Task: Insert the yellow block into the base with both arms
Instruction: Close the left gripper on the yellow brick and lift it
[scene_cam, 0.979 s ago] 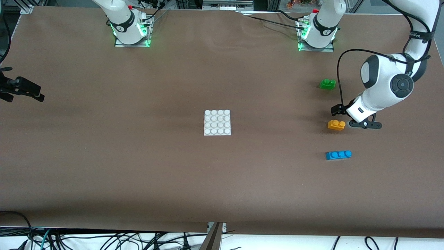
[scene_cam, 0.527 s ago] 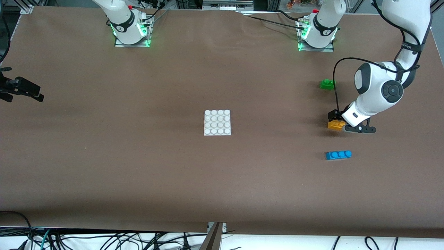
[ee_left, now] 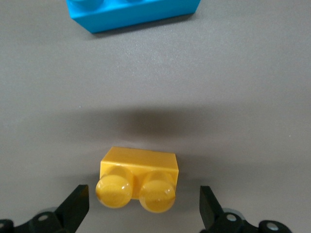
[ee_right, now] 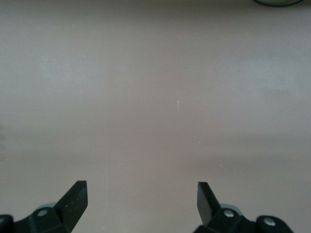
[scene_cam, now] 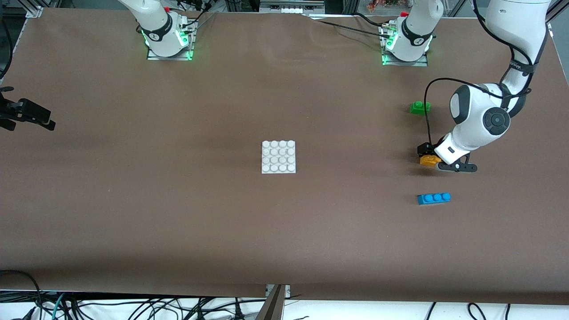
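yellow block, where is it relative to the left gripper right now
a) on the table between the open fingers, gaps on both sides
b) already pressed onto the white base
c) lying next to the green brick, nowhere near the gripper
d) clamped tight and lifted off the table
a: in the left wrist view the yellow block sits on the table between the spread fingers of the left gripper, clear of both.

The base (scene_cam: 278, 156) is lying mid-table, and three bricks are sitting well apart from it toward the left arm's end: the green brick (scene_cam: 419, 107) farthest from the front camera, the yellow block (scene_cam: 428, 160) nearer than it, the blue brick (scene_cam: 434, 198) nearest. The left gripper (ee_left: 142, 209) is hanging over the yellow block with fingers spread either side of it. The right gripper (ee_right: 141, 206) is waiting, open, over bare table at the right arm's end, well apart from the base.
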### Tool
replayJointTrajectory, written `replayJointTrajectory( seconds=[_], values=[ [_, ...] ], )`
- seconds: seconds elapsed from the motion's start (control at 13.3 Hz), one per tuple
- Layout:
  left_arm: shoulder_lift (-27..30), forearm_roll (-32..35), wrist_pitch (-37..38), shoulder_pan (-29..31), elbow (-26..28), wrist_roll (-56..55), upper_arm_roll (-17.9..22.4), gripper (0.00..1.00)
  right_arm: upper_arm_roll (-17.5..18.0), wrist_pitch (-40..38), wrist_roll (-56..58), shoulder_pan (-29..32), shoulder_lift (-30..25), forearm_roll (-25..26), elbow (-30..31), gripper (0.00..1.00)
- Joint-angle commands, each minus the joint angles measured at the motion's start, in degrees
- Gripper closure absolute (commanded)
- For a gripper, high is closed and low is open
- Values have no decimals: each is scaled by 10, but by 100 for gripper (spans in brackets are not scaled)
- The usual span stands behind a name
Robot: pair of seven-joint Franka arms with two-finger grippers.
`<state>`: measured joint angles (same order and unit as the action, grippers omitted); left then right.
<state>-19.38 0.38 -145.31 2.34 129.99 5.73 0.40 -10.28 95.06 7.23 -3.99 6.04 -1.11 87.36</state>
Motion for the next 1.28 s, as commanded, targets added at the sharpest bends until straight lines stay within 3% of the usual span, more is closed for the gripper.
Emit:
replayJointTrajectory(
  seconds=[0.0, 0.83, 0.9, 0.98, 1.2],
  values=[
    [-5, -8, -14, 3, -4, 21, 0, 0, 7, -7, 6, 9, -3, 1, -1, 0],
    [-28, -12, -35, 2, -8, 40, 7, 0, 7, -7, 5, 9, -3, 1, -1, 0],
    [-28, -12, -35, 2, -8, 40, 7, 3, 7, -7, 6, 9, -3, 1, -1, 0],
    [-28, -12, -35, 2, -8, 40, 7, 15, 7, -7, 5, 9, -3, 1, -1, 0],
    [-28, -12, -34, 2, -8, 39, 7, 60, 7, -7, 5, 9, -3, 1, -1, 0]
  ],
)
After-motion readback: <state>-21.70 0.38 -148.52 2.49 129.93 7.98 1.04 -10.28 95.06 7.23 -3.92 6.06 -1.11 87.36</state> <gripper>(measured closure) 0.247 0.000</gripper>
